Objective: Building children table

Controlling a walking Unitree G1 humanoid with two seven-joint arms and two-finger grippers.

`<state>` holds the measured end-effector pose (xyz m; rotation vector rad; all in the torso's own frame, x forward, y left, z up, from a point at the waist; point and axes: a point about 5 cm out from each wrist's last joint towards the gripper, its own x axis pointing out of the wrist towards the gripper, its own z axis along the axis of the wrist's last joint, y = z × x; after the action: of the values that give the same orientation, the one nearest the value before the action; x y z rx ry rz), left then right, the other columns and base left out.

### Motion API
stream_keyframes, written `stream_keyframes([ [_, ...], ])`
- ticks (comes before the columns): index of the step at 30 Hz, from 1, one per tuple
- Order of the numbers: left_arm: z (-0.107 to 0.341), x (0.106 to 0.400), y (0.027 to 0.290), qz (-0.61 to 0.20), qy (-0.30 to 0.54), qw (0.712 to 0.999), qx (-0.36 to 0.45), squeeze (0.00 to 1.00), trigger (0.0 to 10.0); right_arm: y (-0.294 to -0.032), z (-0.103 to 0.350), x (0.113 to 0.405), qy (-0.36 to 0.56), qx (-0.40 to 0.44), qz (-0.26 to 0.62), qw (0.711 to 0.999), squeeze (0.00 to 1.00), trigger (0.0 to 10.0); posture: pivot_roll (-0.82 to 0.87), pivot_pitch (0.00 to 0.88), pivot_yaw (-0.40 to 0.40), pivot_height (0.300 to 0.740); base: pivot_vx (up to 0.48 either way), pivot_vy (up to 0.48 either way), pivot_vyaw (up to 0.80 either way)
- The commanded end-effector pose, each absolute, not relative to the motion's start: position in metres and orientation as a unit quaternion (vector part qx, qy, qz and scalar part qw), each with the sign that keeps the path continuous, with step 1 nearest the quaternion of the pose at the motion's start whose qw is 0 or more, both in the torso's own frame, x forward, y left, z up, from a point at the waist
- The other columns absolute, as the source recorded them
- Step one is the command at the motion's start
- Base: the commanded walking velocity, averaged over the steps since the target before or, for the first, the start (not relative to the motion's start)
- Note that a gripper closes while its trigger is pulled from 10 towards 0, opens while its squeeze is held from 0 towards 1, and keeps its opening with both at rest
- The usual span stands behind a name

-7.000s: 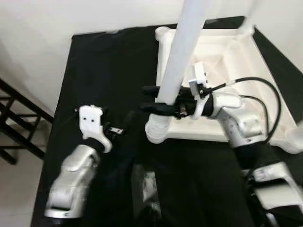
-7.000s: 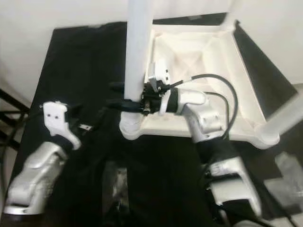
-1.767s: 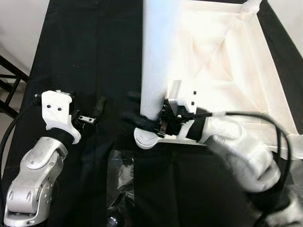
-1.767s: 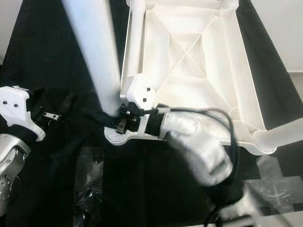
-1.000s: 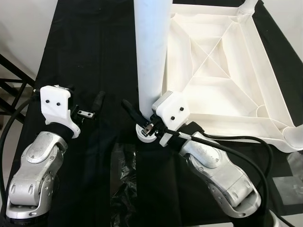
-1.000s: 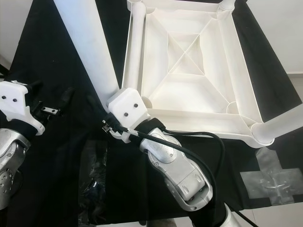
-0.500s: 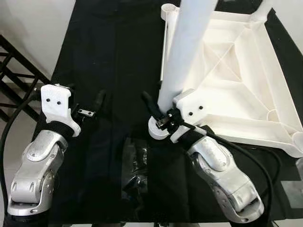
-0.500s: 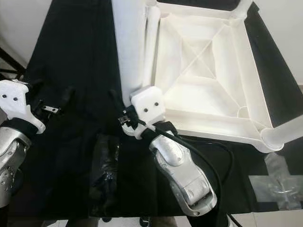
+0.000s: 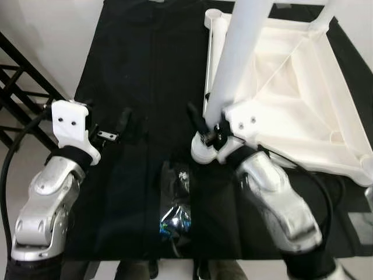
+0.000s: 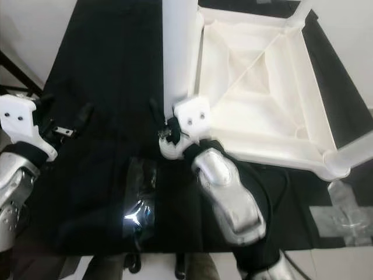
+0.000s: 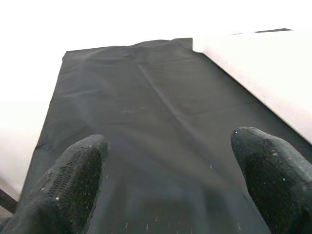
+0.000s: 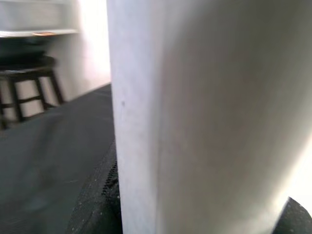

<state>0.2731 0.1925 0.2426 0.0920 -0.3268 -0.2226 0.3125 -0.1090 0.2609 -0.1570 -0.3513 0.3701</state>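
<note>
An upturned white children's table top lies on a black cloth, ribs facing up. From its near left corner a white table leg rises toward the camera. My right gripper reaches in from the near side and is shut on the leg's base. One black finger shows left of the leg and the other is hidden behind it. In the right wrist view the leg sits between both fingers. My left gripper hovers open over bare cloth to the left, with nothing between its fingertips.
A clear plastic bag lies on the cloth near the front edge. A dark stool stands at the far left. Other legs rise at the far right corner and near right corner. Tape patch on the right.
The camera has shifted, so the whole scene sits differently. My right arm has come round from the leg's right side to its near side, still holding the base. The left gripper stays open.
</note>
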Motion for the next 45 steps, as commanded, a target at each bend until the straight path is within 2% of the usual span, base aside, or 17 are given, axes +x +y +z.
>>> stream_keyframes([
  [1, 0.237, 0.272, 0.196, -0.106, -0.151, 0.981, 0.054, 0.0, 10.0, -0.145, 0.257, 0.325, -0.151, -0.122, 0.099, 0.976, 0.0, 10.0, 0.06, 0.329, -0.043, 0.74, 0.0, 0.0, 0.0],
  [7, 0.236, 0.271, 0.196, -0.106, -0.151, 0.981, 0.053, 0.0, 10.0, -0.151, 0.273, 0.33, -0.17, -0.113, 0.094, 0.974, 0.0, 10.0, 0.06, 0.333, -0.044, 0.74, 0.0, 0.0, 0.0],
  [17, 0.236, 0.271, 0.195, -0.108, -0.148, 0.982, 0.055, 0.0, 10.0, -0.136, 0.273, 0.335, -0.17, -0.059, 0.133, 0.975, 0.0, 10.0, 0.07, 0.335, -0.038, 0.74, 0.0, 0.0, 0.0],
  [41, 0.235, 0.271, 0.195, -0.108, -0.148, 0.982, 0.054, 0.0, 10.0, -0.13, 0.28, 0.338, -0.17, -0.051, 0.165, 0.97, 0.0, 10.0, 0.07, 0.333, -0.043, 0.74, 0.0, 0.0, 0.0],
  [43, 0.235, 0.271, 0.195, -0.108, -0.148, 0.982, 0.054, 0.0, 10.0, -0.13, 0.279, 0.338, -0.166, -0.052, 0.165, 0.971, 0.0, 10.0, 0.07, 0.333, -0.043, 0.74, 0.0, 0.0, 0.0],
  [45, 0.237, 0.272, 0.195, -0.108, -0.151, 0.981, 0.054, 0.0, 10.0, -0.134, 0.264, 0.334, -0.151, -0.024, 0.095, 0.984, 0.0, 10.0, 0.06, 0.333, -0.043, 0.74, 0.0, 0.0, 0.0],
])
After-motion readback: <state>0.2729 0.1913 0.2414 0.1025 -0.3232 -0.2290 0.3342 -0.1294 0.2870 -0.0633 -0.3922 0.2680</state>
